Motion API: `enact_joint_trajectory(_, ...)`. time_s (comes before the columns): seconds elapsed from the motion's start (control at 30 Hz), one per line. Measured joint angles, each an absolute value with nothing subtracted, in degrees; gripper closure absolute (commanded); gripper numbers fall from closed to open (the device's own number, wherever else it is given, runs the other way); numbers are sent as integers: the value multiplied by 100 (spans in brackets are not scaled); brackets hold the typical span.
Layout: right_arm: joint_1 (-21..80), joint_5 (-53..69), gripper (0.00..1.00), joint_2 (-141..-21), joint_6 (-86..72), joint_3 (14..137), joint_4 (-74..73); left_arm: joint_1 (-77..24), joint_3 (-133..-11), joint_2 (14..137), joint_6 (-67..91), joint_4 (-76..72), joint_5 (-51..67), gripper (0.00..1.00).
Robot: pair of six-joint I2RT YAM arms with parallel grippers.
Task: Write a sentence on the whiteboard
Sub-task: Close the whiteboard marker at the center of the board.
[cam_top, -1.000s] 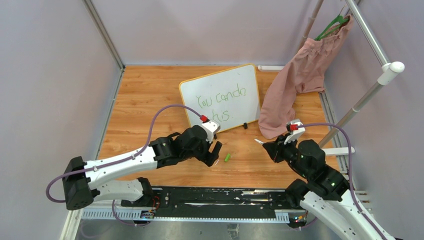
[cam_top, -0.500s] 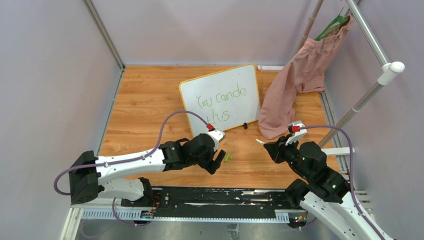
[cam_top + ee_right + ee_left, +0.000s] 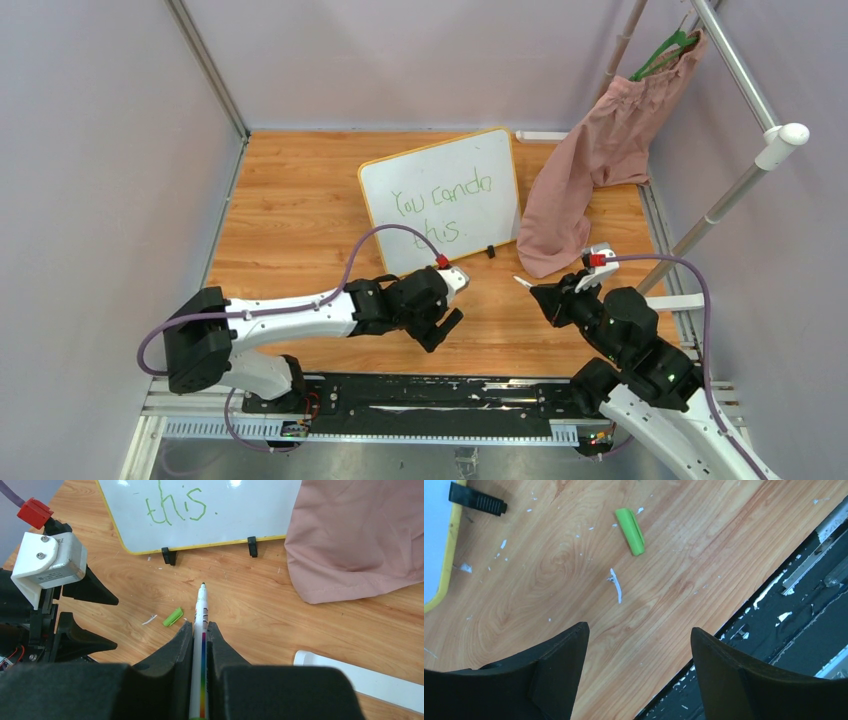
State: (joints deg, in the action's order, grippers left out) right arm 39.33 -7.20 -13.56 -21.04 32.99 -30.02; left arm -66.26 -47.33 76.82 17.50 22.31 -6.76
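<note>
While the whiteboard sits mid-table bearing the sentence, a pink cloth draped just beside it, the left gripper has slid rightward since a second ago, arm stretched low. Left wrist: its jaws gape wide, a green cap lying ahead. Right wrist: the right gripper clamps a marker pointing boardward.
</note>
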Motion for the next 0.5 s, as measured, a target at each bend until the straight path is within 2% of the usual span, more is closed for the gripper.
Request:
enact_joint_trajectory(0.2, 3933, -757, 100, -1354, -2110, 3271, -3002, -6663, -5179, 8224, 1586, 2233, -836, 27)
enact_joint_trajectory(0.37, 3933, -760, 100, -1313, -2121, 3260, -3002, -6665, -5671, 8921, 1629, 2244, -1068, 37)
enact_joint_trajectory(0.5, 3933, -760, 100, -1262, -2123, 3258, -3004, -6667, -6082, 9467, 1721, 2375, -1105, 41)
